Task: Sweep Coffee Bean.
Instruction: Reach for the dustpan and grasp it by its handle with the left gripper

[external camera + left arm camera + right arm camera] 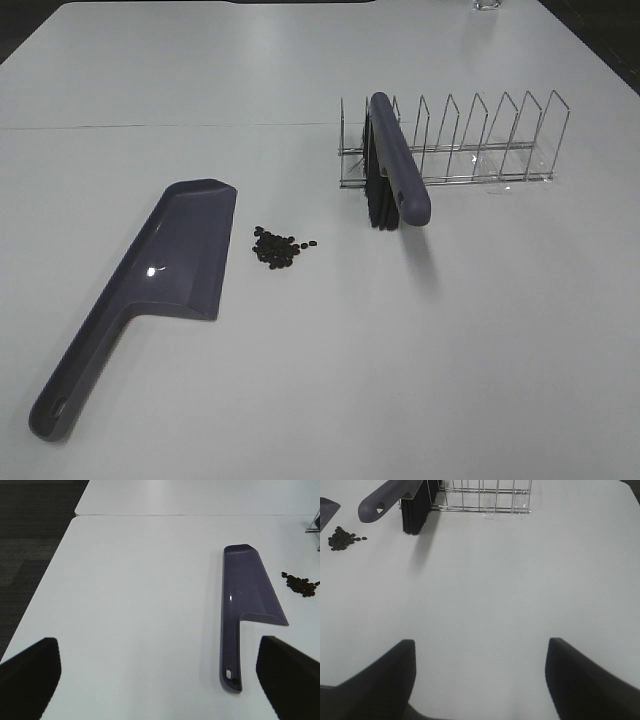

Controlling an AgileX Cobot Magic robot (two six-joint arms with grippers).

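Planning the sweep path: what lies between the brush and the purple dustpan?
Only the coffee bean pile, closer to the dustpan than to the brush; the exterior high view shows it best.

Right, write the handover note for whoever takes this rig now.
Left gripper: open, empty, with the dustpan lying flat on the table ahead of it.
Right gripper: open, empty, facing the brush.
Brush: parked bristles down in the end slot of the wire rack.
Coffee beans: one small pile on the table between dustpan and brush, none in the pan.
Done: nothing yet.
Left: take up the brush and dustpan, then sweep the beans into the pan.
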